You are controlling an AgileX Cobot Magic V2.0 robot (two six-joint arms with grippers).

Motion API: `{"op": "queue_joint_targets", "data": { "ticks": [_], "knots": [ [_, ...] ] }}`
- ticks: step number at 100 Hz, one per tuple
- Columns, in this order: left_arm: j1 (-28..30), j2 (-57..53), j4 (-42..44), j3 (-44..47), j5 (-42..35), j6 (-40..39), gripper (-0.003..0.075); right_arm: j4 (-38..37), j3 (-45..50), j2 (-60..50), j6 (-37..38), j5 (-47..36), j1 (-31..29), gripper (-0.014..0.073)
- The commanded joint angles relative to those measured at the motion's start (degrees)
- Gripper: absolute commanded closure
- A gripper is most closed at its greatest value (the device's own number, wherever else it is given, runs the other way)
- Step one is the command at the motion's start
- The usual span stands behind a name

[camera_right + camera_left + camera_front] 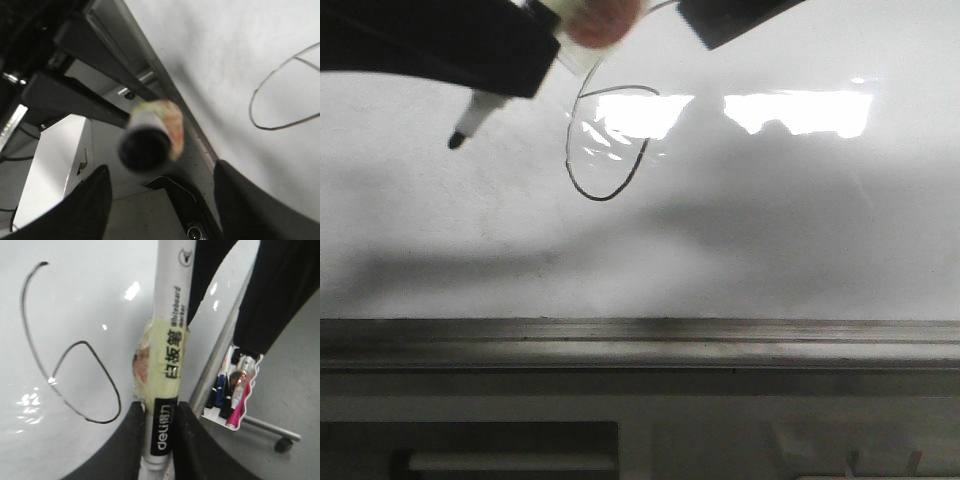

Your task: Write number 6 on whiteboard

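Number 6 (608, 145) sits on the whiteboard (800, 230) at about twelve o'clock in the front view, left of the bright glare: a thin black oval loop whose tail climbs behind the marker barrel at the top edge. Our left wrist view shows it better (70, 365), loop closed and tail running off to a dark end, so we judge the figure essentially drawn.

Our left tool (157, 425) is pinching the whiteboard marker (167, 340) low on its barrel, below a band of yellowish tape. In the front view the marker's tip (456, 140) hangs at about nine o'clock from the loop, apart from the line; whether it touches the board we cannot tell.

Our right tool (160, 197) is spread, nothing between its fingers, with the marker's blurred rear end (147, 145) just beyond it.

For the step in hand, we think the best move is to draw the tip straight away from the board, not sideways, so no stray stroke crosses the loop. We should keep the pinch firm, since a slipping barrel could smear wet ink. The grey ledge (640, 335) lies at six o'clock, well apart.
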Motion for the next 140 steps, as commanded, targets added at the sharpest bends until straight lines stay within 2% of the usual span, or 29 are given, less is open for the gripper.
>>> {"op": "queue_joint_targets", "data": {
  "ticks": [1,19,29,45,51,72,92,103,140],
  "knots": [
    [2.8,-3.4,-1.5,-2.1,-3.5,-2.8,0.0741,1.9,-1.7,-3.7,-0.3,-1.0,-3.7,0.0156],
    [12.0,-10.7,-1.5,-0.7,-3.5,-13.0,0.0741,1.9,2.5,-11.4,0.2,-2.2,-10.7,0.0156],
    [16.1,-14.5,-2.6,1.6,-4.2,-14.9,0.0741,1.9,7.4,-16.5,0.7,-6.3,-12.1,0.0156],
    [20.5,-17.2,-16.8,7.8,-11.7,-14.9,0.0741,2.1,14.8,-23.8,2.7,-14.6,-12.3,0.0156],
    [20.9,-17.0,-20.4,9.8,-14.5,-14.9,0.0741,2.2,16.8,-25.6,3.1,-16.3,-12.3,0.0156],
    [21.0,-11.1,-20.6,10.3,-17.6,-14.9,0.0741,3.2,20.4,-27.6,3.3,-18.8,-12.3,0.0156],
    [21.0,-4.5,-20.6,8.0,-16.9,-14.9,0.0741,3.5,20.6,-27.5,3.3,-19.5,-12.3,0.0156],
    [21.0,-1.9,-20.6,5.9,-13.9,-14.8,0.0741,3.5,20.6,-27.5,3.3,-19.6,-12.3,0.0156],
    [21.0,1.0,-20.4,4.7,-12.4,-14.5,0.0741,3.5,20.6,-27.5,3.3,-20.3,-12.3,0.0156]
  ]
}}
